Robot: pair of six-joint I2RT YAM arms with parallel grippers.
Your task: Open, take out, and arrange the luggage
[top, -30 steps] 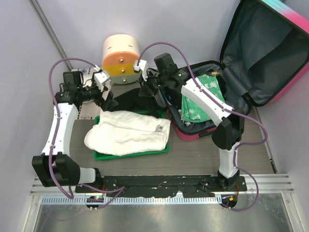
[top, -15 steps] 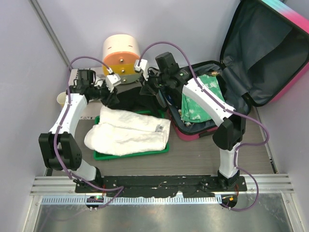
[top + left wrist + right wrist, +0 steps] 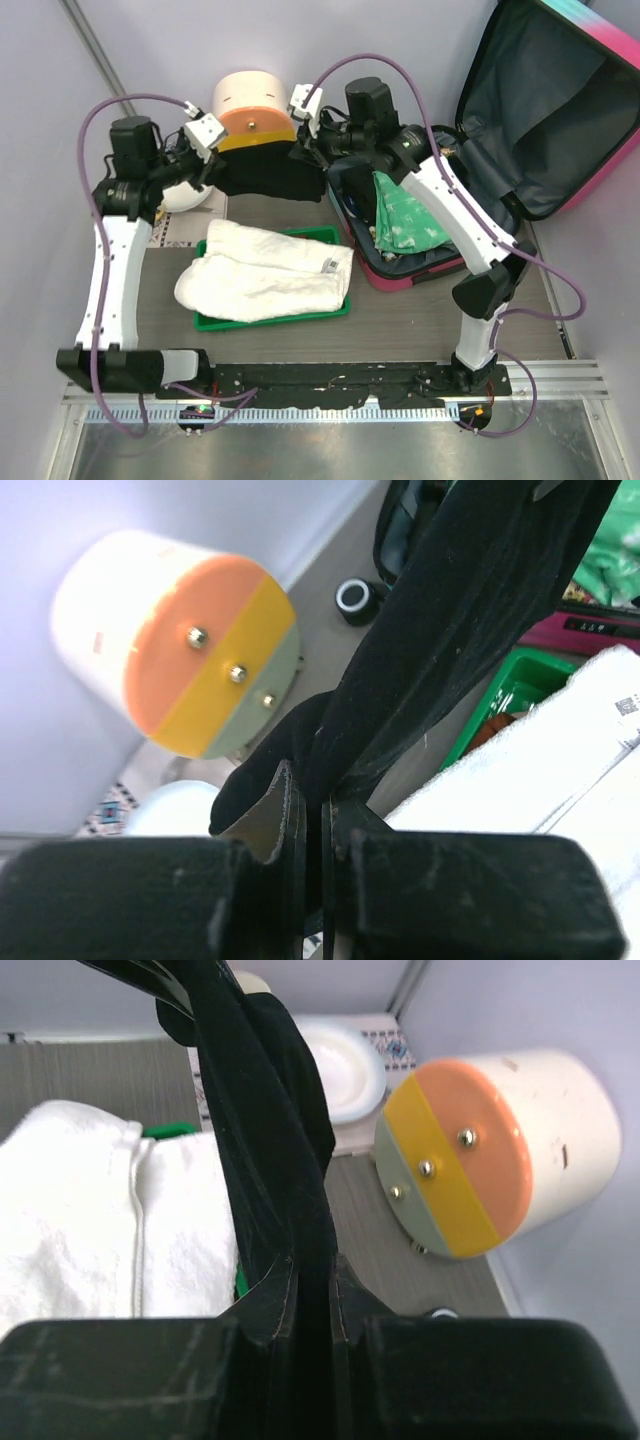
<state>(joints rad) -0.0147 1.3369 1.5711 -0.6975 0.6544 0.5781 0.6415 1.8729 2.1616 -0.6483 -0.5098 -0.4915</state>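
top view: the luggage [image 3: 545, 120] sits at the right back of the table, its lid thrown up against the wall and its dark lining showing, a green patterned bag [image 3: 405, 215] lying in the lower half; my left gripper [image 3: 214, 158] and right gripper [image 3: 306, 150] hold a black garment [image 3: 270, 178] stretched between them, in front of the round drawer box [image 3: 250, 100] and behind the green tray [image 3: 270, 321] with its folded white towel [image 3: 265, 270]; a white plate [image 3: 185, 196] sits under the left wrist. left wrist view: the left gripper [image 3: 310, 820] has its fingers pressed together on a fold of the black garment [image 3: 470, 600], which runs up and away towards the luggage [image 3: 600, 632], the pink edge just in frame. right wrist view: the right gripper [image 3: 310, 1290] is likewise clamped tight on the black garment [image 3: 270, 1110], the drawer box [image 3: 480, 1160] to one side. i judge the shell stiff, bulky and smooth, likely to slide if pushed; i would take it by the rim or the handle, not the slick printed face; the garment is limp and light, so it will sag wherever i let go.
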